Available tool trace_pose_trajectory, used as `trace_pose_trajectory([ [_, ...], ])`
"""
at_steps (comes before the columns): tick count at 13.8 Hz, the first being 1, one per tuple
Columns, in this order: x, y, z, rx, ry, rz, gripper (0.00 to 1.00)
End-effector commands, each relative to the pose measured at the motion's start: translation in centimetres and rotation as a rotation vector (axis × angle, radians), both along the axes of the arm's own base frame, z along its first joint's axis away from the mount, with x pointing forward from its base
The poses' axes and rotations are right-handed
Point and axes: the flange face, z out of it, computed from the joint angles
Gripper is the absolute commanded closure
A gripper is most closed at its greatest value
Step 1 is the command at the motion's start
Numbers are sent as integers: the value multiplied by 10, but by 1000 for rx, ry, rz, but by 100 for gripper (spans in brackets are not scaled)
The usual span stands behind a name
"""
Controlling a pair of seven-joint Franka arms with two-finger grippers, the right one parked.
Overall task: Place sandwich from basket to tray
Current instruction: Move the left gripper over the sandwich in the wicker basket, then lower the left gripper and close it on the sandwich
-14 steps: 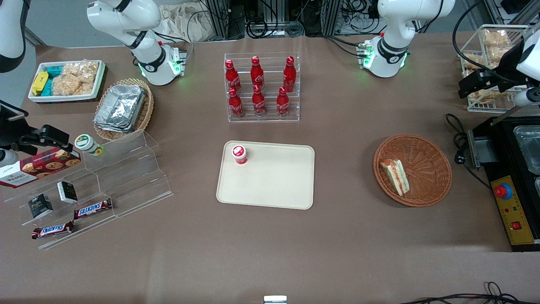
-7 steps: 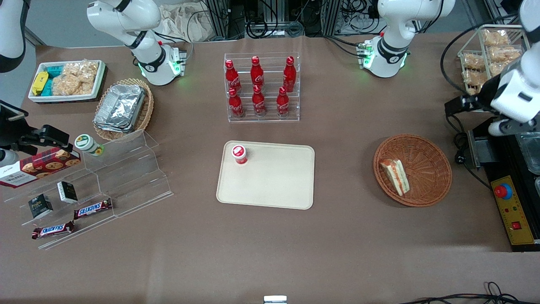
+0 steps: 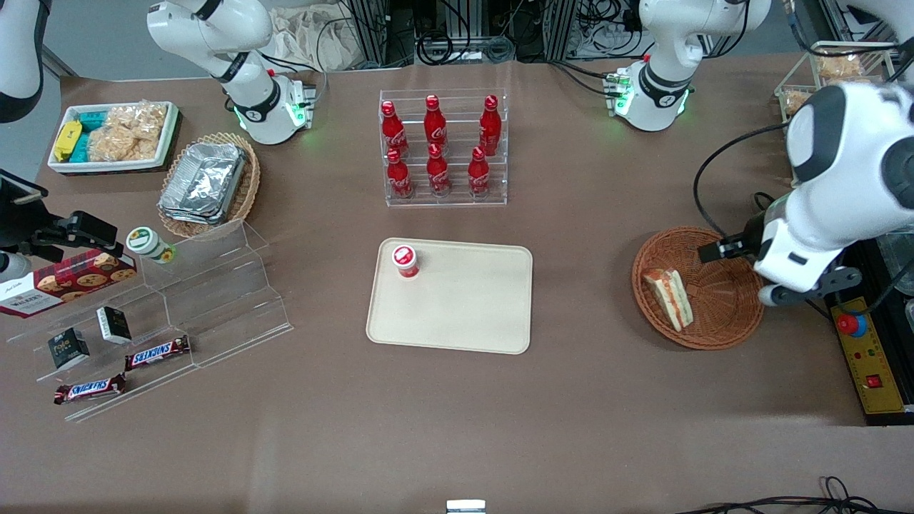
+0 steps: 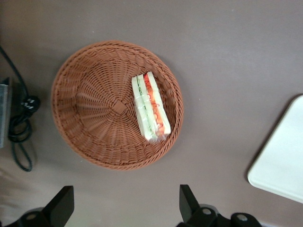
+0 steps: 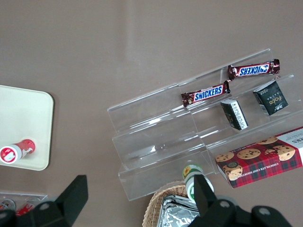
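One sandwich [image 4: 150, 107] in basket [image 4: 94, 80]; gripper [image 4: 124, 208] above, fingers [image 4: 60, 206] apart

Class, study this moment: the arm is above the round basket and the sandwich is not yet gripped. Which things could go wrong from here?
1. The sandwich lies against the sloping wall of the basket, so a finger of the open gripper may catch the wicker.
2. Its clear wrap looks slick; it may slip.
3. A small red-capped bottle stands on the tray; a careless drop could topple it.
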Motion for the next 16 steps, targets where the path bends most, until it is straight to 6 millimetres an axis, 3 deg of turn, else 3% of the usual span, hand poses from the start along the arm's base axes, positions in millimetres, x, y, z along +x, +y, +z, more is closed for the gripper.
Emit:
trace_pose_trajectory([
  [1,3,0,-40,-1,-34,76,0],
  [5,-12,-1,-111,-3,-89,80,0],
  [8,-23,-10,-153,-5,-107,63,0],
  [12,-32,-17,-192,-8,-126,66,0],
  [16,-36,-17,-211,-5,-129,58,1],
])
